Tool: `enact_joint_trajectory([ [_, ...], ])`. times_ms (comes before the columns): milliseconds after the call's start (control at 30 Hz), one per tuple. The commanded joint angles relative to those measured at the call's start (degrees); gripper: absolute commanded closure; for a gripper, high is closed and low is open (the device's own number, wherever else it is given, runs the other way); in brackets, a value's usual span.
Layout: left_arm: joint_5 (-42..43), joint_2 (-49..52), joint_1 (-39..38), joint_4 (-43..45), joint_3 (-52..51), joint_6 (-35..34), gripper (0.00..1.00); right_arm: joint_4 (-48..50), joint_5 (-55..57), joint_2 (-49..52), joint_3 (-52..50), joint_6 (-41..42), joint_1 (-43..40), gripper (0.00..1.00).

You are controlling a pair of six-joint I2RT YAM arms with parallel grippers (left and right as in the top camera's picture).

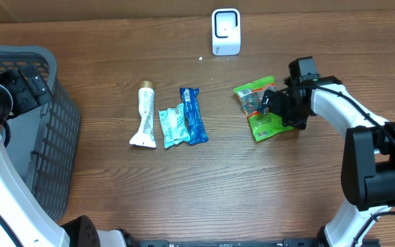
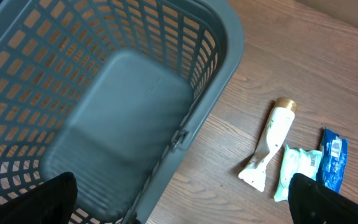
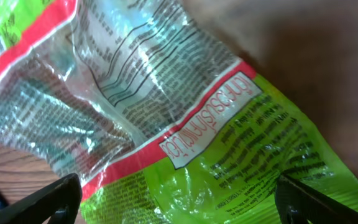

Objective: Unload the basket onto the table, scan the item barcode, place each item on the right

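A green snack bag [image 1: 265, 127] with a red band and a clear window lies on the table right of centre. My right gripper [image 1: 276, 104] hovers low over it, open, and hides its middle from above. In the right wrist view the bag [image 3: 185, 124] fills the frame, printed side up, and the right gripper [image 3: 182, 208] is just above it, neither finger pressing it. The white barcode scanner [image 1: 225, 31] stands at the back edge. My left gripper [image 1: 31, 84] is open over the basket at the far left, holding nothing, as its own view [image 2: 185, 208] shows.
A grey plastic basket [image 1: 59, 130] stands at the left edge, its rim [image 2: 194, 127] below the left wrist. A white tube [image 1: 145, 116], a teal packet [image 1: 173, 125] and a blue packet [image 1: 193, 115] lie side by side in the middle of the table.
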Motion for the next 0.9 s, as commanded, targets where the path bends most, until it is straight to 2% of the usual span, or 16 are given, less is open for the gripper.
enact_joint_trajectory([
  [0, 0.3, 0.1, 0.3, 0.1, 0.8, -0.8, 0.01, 1.3, 3.1, -0.4, -0.5, -13.5, 1.0, 0.0],
  [333, 0.3, 0.1, 0.3, 0.1, 0.8, -0.8, 0.0, -6.9, 5.8, -3.7, 9.0, -36.5, 1.3, 0.0],
  [467, 0.3, 0.1, 0.3, 0.1, 0.8, -0.8, 0.0, -7.0, -3.7, -3.3, 8.3, -43.0, 1.4, 0.0],
  [867, 0.3, 0.1, 0.3, 0.1, 0.8, -0.8, 0.0, -2.8, 6.3, 5.0, 4.9, -43.5, 3.2, 0.0],
])
